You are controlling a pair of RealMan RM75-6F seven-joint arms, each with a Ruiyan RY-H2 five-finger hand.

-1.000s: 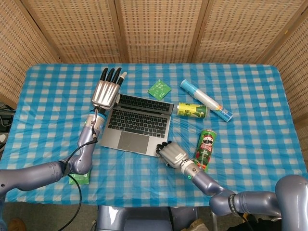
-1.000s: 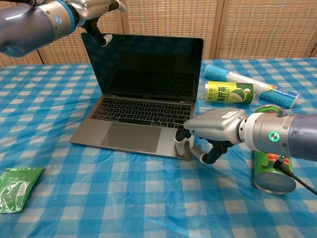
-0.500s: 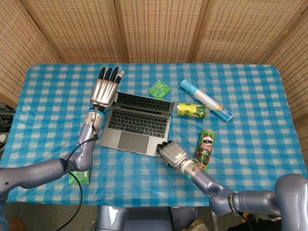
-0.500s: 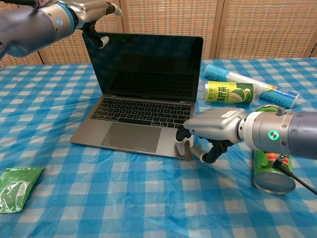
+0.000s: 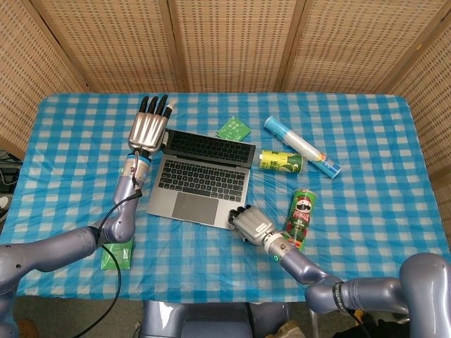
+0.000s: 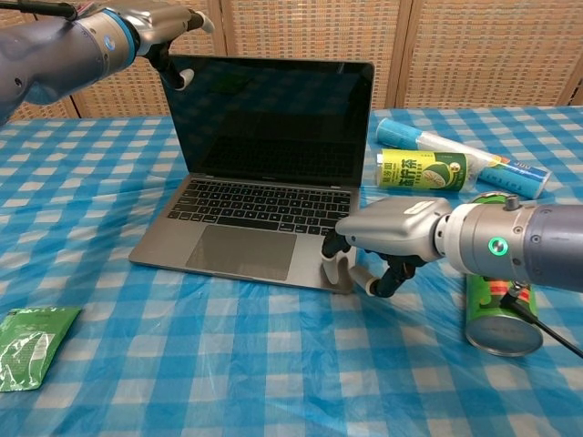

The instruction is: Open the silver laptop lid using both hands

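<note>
The silver laptop [image 5: 201, 184] stands open in the middle of the blue checked table, its dark screen [image 6: 273, 114] tilted back past upright. My left hand [image 5: 149, 130] is at the lid's top left corner; its thumb [image 6: 178, 76] lies on the screen side and its straight fingers reach behind the lid, so the corner sits between them. My right hand [image 5: 250, 225] has its fingers curled around the front right corner of the laptop's base [image 6: 339, 273], holding it down on the table.
Right of the laptop lie a green-yellow can [image 6: 424, 170], a blue-white tube [image 6: 465, 150] and a green Pringles can [image 6: 496, 314]. A green packet [image 5: 234, 130] lies behind the lid, another [image 6: 32, 332] at the front left. Wicker screens back the table.
My left hand has moved back and slightly left with the lid's corner, and the lid has tilted further back. The right hand has stayed on the base's corner.
</note>
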